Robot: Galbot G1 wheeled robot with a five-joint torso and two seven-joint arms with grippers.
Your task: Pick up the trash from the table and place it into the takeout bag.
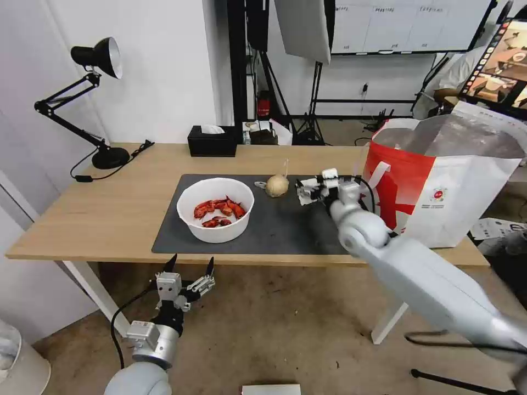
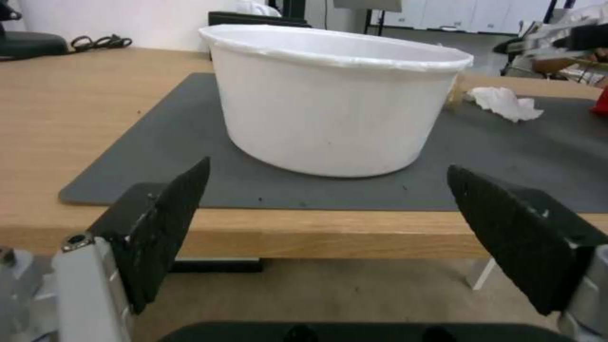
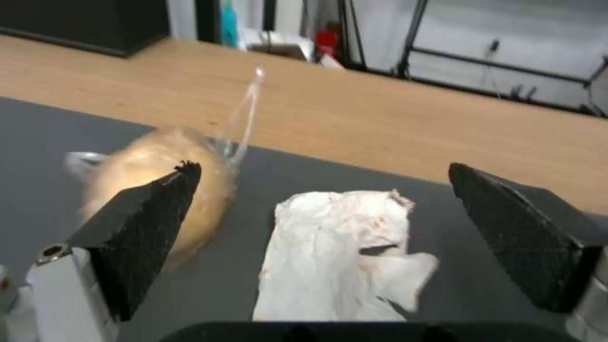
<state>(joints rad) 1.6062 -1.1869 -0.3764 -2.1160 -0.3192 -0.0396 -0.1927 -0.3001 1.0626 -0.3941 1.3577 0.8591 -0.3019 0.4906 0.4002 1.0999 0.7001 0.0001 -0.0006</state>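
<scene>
A white bowl [image 1: 215, 208] [image 2: 329, 104] of red shellfish scraps sits on the left part of the dark mat [image 1: 274, 230] on the table [image 1: 110, 208]. A beige ball in clear wrap [image 1: 277, 185] [image 3: 152, 175] lies at the mat's far edge. Just to its right is a crumpled white tissue [image 1: 303, 199] [image 3: 342, 251] [image 2: 507, 102]. My right gripper [image 1: 307, 192] [image 3: 322, 167] hovers low over the tissue, open, a finger on each side. Below the table's front edge, my left gripper [image 1: 189, 267] [image 2: 328, 165] is open and faces the bowl. The red-and-white takeout bag [image 1: 439, 186] stands open at the table's right end.
A black tissue box [image 1: 212, 141] stands at the table's far edge. A black desk lamp [image 1: 93, 99] with its cable occupies the far left corner. Bare wood lies left of the mat. The bag stands close behind my right forearm.
</scene>
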